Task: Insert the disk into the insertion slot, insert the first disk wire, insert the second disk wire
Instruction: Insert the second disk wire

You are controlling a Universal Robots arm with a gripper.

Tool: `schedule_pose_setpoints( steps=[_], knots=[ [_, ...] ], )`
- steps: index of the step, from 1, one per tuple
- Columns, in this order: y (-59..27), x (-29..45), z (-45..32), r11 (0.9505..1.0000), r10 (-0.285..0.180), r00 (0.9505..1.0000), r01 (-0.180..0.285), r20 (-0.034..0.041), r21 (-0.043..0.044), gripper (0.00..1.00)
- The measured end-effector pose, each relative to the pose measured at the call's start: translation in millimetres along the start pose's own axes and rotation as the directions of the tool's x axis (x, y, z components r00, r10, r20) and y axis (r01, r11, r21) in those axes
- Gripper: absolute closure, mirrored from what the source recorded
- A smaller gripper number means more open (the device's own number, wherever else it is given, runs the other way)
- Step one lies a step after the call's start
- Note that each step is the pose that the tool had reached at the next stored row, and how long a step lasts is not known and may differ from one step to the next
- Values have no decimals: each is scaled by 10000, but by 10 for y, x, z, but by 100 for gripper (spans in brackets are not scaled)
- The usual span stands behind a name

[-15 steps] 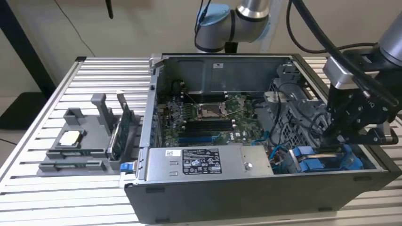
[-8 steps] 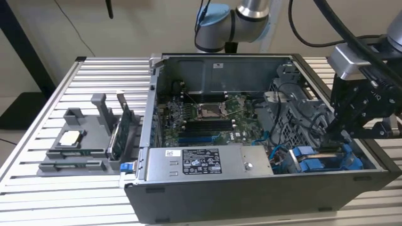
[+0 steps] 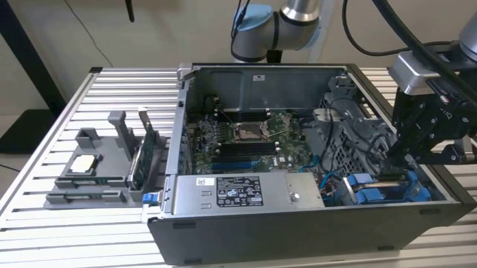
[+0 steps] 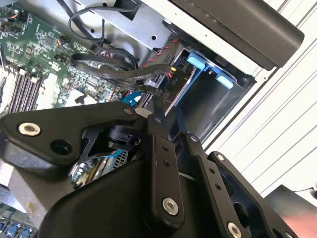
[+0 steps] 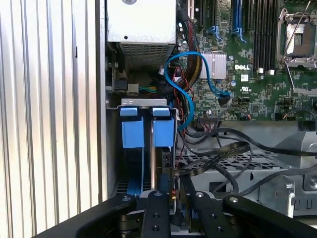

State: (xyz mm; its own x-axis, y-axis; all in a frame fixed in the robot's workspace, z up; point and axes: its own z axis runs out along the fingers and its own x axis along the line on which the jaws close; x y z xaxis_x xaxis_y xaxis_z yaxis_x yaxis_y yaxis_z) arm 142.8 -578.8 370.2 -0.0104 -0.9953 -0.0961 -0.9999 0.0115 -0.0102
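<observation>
Bright, even light — pale glare on the slatted table [image 3: 44, 139]; near black arm parts blurred.

Slatted aluminium counter [image 3: 111, 89], open computer case [image 3: 298, 234] resting on it at centre, grey parts holder [image 3: 93, 167] at nine o'clock, just beside the case

My hand [image 3: 392, 165] hangs inside the open grey metal computer case [image 3: 298, 234], near its corner at the exterior view's right. The case lies on the ribbed aluminium surface [image 3: 75, 234]. Just beside my hand, the silver-grey disk in its bright blue plastic carrier [image 3: 387, 190] sits in the case's drive bay. The green motherboard [image 3: 253, 139] lies on the case floor toward the exterior view's left of the bay. Outside the case, at the exterior view's left, a grey plastic parts holder [image 3: 97, 167] rests on the surface.
</observation>
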Motion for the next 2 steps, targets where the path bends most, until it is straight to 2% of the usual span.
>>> schedule_pose_setpoints(
  steps=[2],
  knots=[
    [0, 0, 0, 10000, 0, 10000, 0, 0, 0, 76]
  ],
)
